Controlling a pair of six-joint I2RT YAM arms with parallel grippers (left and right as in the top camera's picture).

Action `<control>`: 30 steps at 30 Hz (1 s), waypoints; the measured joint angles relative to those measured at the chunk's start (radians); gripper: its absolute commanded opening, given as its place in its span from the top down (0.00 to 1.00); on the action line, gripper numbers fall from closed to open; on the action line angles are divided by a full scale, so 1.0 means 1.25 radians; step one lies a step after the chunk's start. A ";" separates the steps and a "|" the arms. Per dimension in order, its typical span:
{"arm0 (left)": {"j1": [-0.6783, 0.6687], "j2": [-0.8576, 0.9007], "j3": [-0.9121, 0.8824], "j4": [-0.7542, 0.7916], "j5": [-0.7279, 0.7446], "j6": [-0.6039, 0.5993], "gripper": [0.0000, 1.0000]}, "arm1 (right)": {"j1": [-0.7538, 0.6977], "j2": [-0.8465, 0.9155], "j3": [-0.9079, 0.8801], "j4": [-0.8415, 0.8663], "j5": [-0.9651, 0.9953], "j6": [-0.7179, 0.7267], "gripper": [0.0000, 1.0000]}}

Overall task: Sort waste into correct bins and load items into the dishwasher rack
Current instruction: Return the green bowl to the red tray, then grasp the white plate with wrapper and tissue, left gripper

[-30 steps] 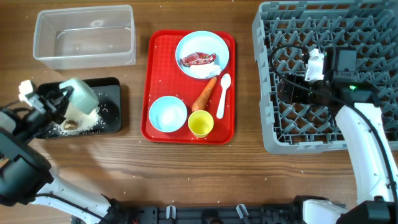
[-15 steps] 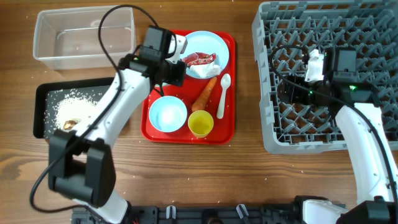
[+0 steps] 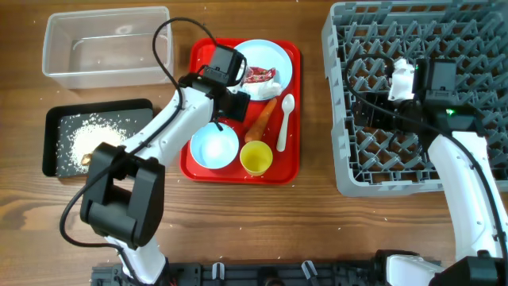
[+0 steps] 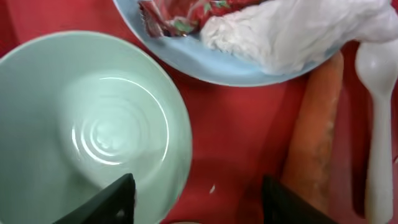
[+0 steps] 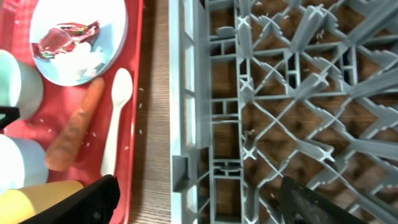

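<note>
My left gripper point(image 4: 202, 208) hangs open low over the red tray, its left finger above the rim of an empty pale green bowl point(image 4: 93, 124) that stands upright. Beyond it lies the blue plate point(image 3: 274, 52) with the red-and-white wrapper point(image 4: 180, 15) and white tissue point(image 4: 292, 31). The carrot point(image 3: 260, 121) and white spoon point(image 3: 284, 121) lie to the right. A second bowl point(image 3: 214, 147) and the yellow cup point(image 3: 256, 158) stand at the tray's front. My right gripper point(image 5: 199, 205) is open and empty over the left edge of the grey rack point(image 3: 341, 159).
The black tray point(image 3: 49, 135) at the left holds rice point(image 3: 91, 131) and a brown lump point(image 3: 86, 159). Behind it stands the clear tub point(image 3: 107, 78). The red tray point(image 3: 198, 71) sits between bins and rack. My left arm crosses the tray's left half.
A second ago my left gripper held a bowl tipped over the black tray. It has swung to the red tray and opened, and the bowl stands beneath it. The right arm has stayed put.
</note>
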 measured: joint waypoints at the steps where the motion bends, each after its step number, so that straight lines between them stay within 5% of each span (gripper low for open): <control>1: 0.009 -0.002 0.008 -0.004 0.003 -0.009 0.30 | 0.000 0.000 0.002 0.004 -0.009 0.000 0.15; 4: 0.006 -0.017 0.022 0.096 0.006 0.026 0.27 | 0.000 0.000 0.006 0.009 -0.016 0.000 0.15; 7: -0.009 -0.011 0.036 0.262 0.010 0.066 0.00 | 0.000 0.000 0.007 0.006 -0.018 0.000 0.16; 16: -0.012 0.255 0.232 0.171 0.025 0.210 0.06 | 0.000 0.000 0.008 -0.017 -0.018 0.000 0.16; 18: -0.019 0.255 0.232 0.168 0.030 0.227 0.17 | 0.000 0.000 0.008 -0.020 -0.018 0.000 0.16; 20: -0.024 0.264 0.233 0.163 0.038 0.237 0.63 | 0.000 0.000 0.008 -0.021 -0.018 0.000 0.16; 23: -0.029 0.295 0.235 0.144 0.060 0.266 0.90 | 0.000 0.000 0.008 -0.022 -0.018 0.000 0.16; 30: -0.033 0.296 0.241 0.164 0.060 0.262 0.96 | 0.000 0.000 0.008 -0.022 -0.017 0.000 0.16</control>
